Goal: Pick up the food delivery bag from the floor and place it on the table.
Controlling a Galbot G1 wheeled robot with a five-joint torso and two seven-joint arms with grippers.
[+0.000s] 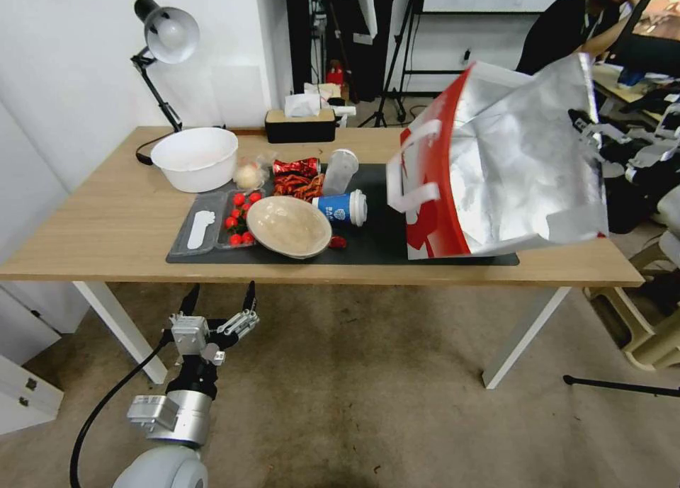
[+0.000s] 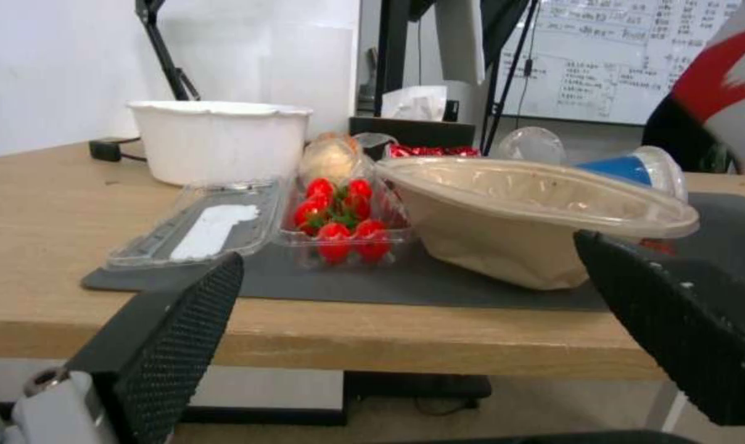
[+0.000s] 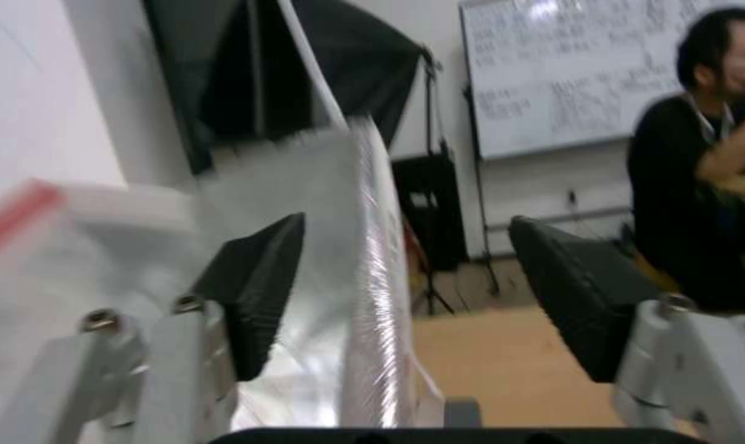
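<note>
1. Bag standing on the right end of the mat, tilted, foil lining facing the camera, red side panel and white handles toward the cup.
2. Right hand at the bag's upper edge, fingers spread on either side of the foil rim, not pressing it.
3. Left hand at about tabletop height, in front of the tabletop edge, below the tomato box; fingers spread, holding nothing.
4. Left of the bag on the mat: cup on its side, bowl, tomato box.
</note>
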